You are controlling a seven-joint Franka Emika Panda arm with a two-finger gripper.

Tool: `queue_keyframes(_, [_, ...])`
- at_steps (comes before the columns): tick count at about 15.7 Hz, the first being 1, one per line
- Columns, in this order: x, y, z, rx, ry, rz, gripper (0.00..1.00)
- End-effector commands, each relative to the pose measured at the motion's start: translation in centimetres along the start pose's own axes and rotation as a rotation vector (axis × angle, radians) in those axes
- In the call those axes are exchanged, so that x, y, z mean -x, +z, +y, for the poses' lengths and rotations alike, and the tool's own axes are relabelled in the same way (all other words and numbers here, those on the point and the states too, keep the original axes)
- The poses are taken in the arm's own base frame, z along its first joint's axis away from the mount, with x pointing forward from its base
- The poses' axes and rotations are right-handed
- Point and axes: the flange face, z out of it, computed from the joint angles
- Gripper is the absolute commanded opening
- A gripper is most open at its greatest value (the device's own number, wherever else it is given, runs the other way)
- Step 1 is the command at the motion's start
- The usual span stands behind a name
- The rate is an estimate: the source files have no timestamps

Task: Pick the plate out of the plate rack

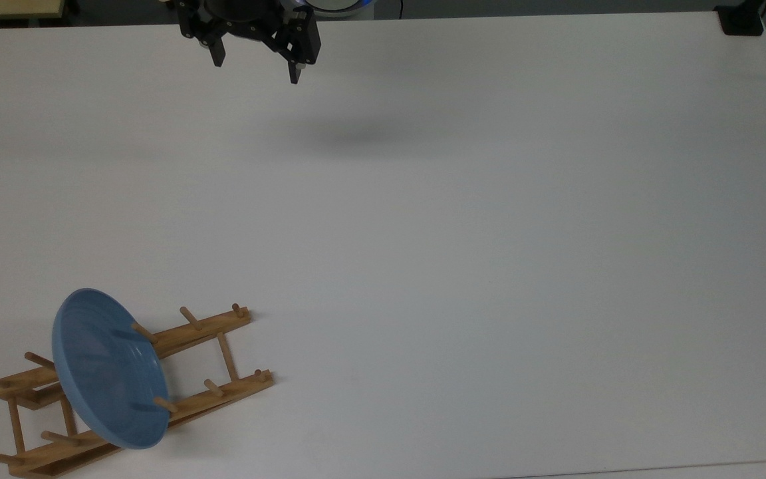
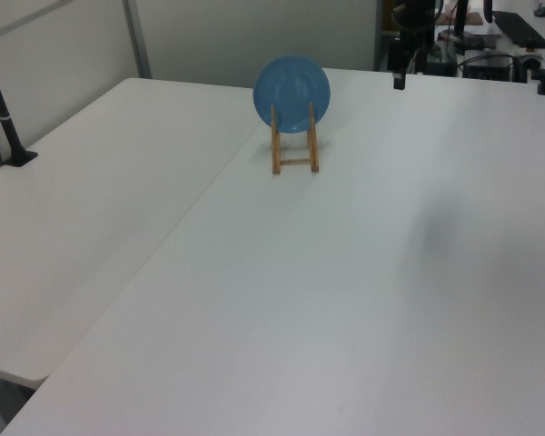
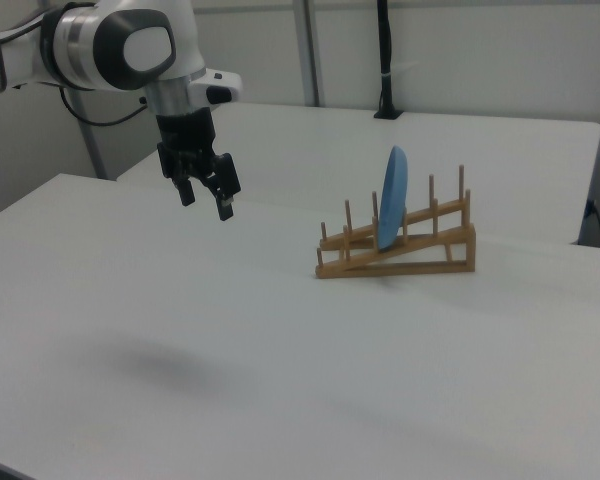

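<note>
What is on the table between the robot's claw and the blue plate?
Nothing: in the top view the stretch of white table between the gripper and the plate on its rack is bare. The right view agrees.

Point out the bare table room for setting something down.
Most of the white table is bare, from the black tool across to the light wooden peg rack. Only that corner is crowded, where the round light-blue plate stands.
</note>
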Motion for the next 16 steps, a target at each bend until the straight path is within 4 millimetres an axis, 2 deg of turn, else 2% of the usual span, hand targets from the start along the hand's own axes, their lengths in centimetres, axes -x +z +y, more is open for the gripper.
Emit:
queue_keyframes(1, [0.1, -0.2, -0.1, 0.001, -0.026, -0.006, 1.0])
queue_keyframes(6, [-0.1, -0.1, -0.1, 0.021, -0.034, 0.002, 1.0])
queue_keyframes(11, [-1.6, -1.4, -0.3, 0.061, -0.07, 0.15, 1.0])
queue_keyframes(15, [-5.2, -0.1, -0.3, 0.087, -0.085, 0.329, 1.0])
queue_keyframes(16, [-6.1, -0.6, 0.4, 0.085, -0.076, 0.381, 1.0])
